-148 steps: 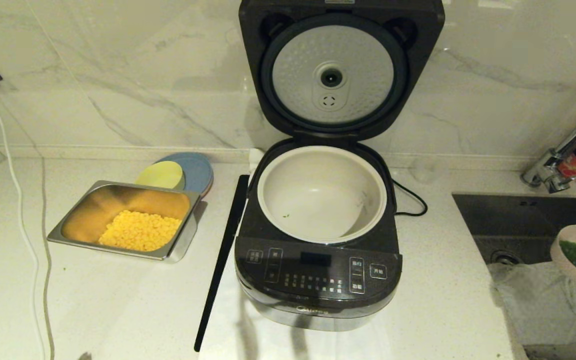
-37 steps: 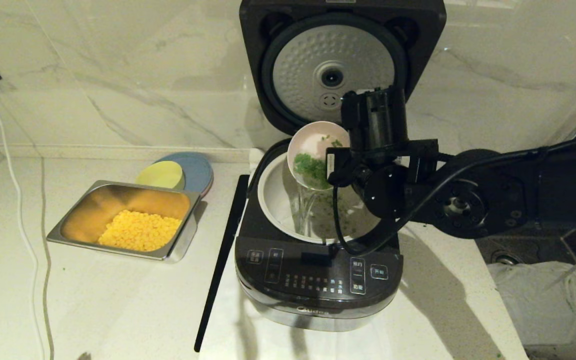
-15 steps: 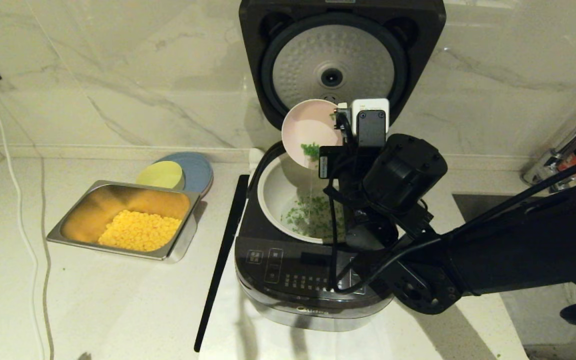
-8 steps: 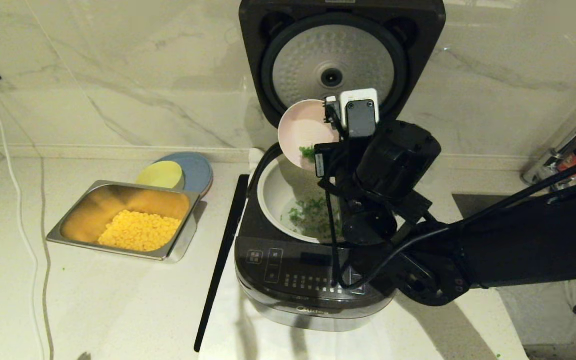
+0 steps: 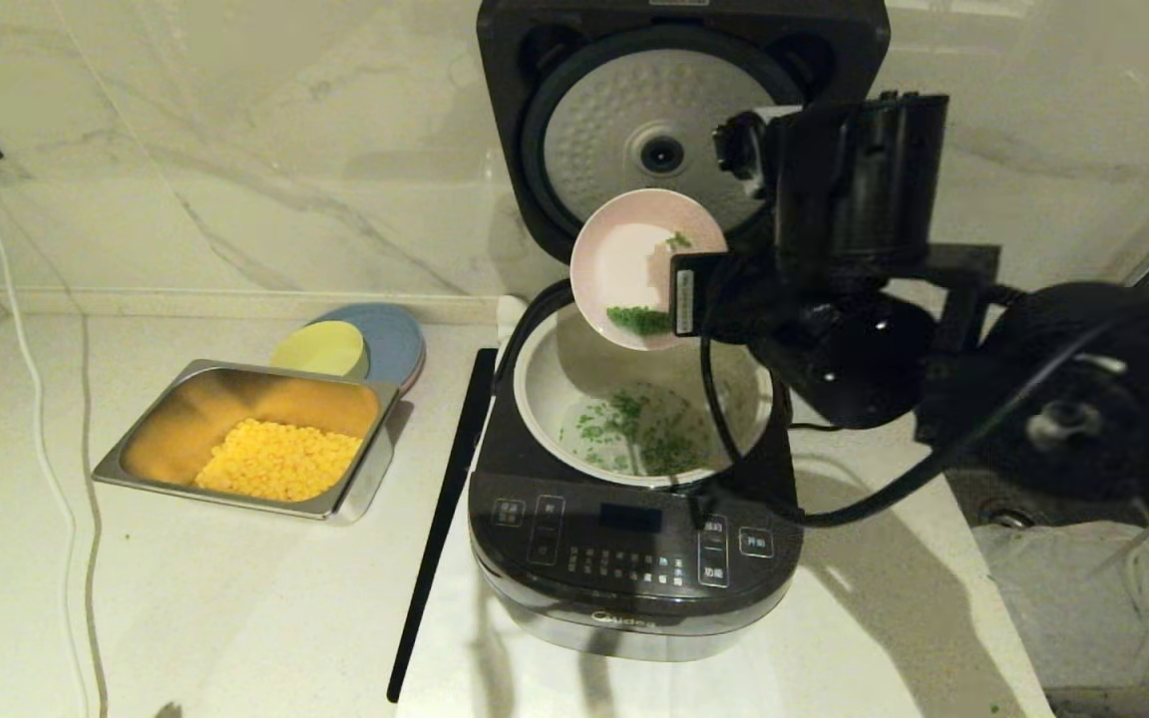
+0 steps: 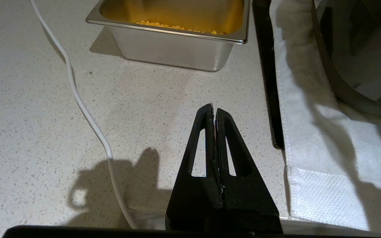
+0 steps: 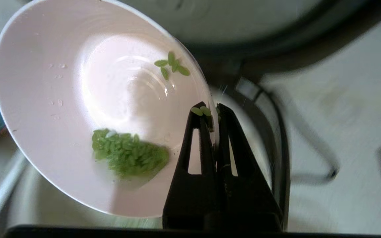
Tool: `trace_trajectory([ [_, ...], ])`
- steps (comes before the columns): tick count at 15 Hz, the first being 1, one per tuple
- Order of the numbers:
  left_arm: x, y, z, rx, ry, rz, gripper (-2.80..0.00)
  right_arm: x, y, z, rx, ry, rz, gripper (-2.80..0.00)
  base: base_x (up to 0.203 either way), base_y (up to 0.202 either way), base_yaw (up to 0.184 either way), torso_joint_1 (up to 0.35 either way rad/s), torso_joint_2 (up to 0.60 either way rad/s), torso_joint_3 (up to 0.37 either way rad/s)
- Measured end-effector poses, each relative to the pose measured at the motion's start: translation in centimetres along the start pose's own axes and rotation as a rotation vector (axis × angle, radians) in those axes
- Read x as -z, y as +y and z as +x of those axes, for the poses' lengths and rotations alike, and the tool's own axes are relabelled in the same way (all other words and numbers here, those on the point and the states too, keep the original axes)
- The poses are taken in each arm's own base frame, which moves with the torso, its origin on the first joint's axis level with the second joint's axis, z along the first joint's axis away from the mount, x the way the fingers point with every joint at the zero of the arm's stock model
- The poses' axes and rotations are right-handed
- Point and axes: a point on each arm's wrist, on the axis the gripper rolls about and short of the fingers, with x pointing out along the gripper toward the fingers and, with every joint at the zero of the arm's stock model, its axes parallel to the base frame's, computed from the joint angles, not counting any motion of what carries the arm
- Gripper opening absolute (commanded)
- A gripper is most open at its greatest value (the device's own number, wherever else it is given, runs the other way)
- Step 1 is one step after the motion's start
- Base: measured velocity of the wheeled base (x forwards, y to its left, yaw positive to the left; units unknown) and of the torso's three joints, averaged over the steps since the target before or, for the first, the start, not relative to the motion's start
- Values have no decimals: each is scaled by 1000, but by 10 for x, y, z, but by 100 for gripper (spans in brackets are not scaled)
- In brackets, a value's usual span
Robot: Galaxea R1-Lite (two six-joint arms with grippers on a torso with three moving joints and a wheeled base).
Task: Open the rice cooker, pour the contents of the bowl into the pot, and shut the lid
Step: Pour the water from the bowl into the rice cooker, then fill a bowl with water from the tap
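The black rice cooker stands with its lid raised against the back wall. Its cream pot has green bits scattered on the bottom. Above the pot's far rim hangs the pale pink bowl, tipped on its side. A clump of green contents clings near its lower edge. My right gripper is shut on the bowl's rim. My left gripper is shut and empty, low over the counter left of the cooker.
A steel tray of yellow corn sits left of the cooker, with a small yellow bowl on a blue plate behind it. A black strip edges the white cloth. A white cable runs down the left. Sink at right.
The right arm has swung and turned, and the bowl has tilted back a little from its steepest pour. More green bits now lie in the pot. The left arm has not moved.
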Motion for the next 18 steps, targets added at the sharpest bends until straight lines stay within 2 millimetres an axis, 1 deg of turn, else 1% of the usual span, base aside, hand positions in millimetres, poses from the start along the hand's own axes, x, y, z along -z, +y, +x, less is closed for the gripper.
trace_trajectory([
  [1, 0, 0, 0, 0, 0, 0, -280, -9, -8, -9, -40, 69, 30, -280, 0, 0, 0, 0, 0, 0],
  [3, 0, 0, 0, 0, 0, 0, -280, -31, -30, -29, -80, 198, 118, -280, 0, 0, 0, 0, 0, 0],
  [5, 0, 0, 0, 0, 0, 0, -280, -43, -60, -52, -100, 336, 173, -280, 0, 0, 0, 0, 0, 0],
  [8, 0, 0, 0, 0, 0, 0, -280, -52, -110, -81, -81, 501, 238, -280, 0, 0, 0, 0, 0, 0],
  [10, 0, 0, 0, 0, 0, 0, -280, -54, -143, -96, -31, 558, 290, -280, 0, 0, 0, 0, 0, 0],
  [11, 0, 0, 0, 0, 0, 0, -280, -53, -161, -101, 9, 571, 321, -280, 0, 0, 0, 0, 0, 0],
  [13, 0, 0, 0, 0, 0, 0, -280, -44, -192, -108, 106, 595, 374, -280, 0, 0, 0, 0, 0, 0],
  [15, 0, 0, 0, 0, 0, 0, -280, -29, -226, -114, 219, 619, 429, -280, 0, 0, 0, 0, 0, 0],
  [18, 0, 0, 0, 0, 0, 0, -280, -9, -280, -124, 374, 602, 538, -280, 0, 0, 0, 0, 0, 0],
])
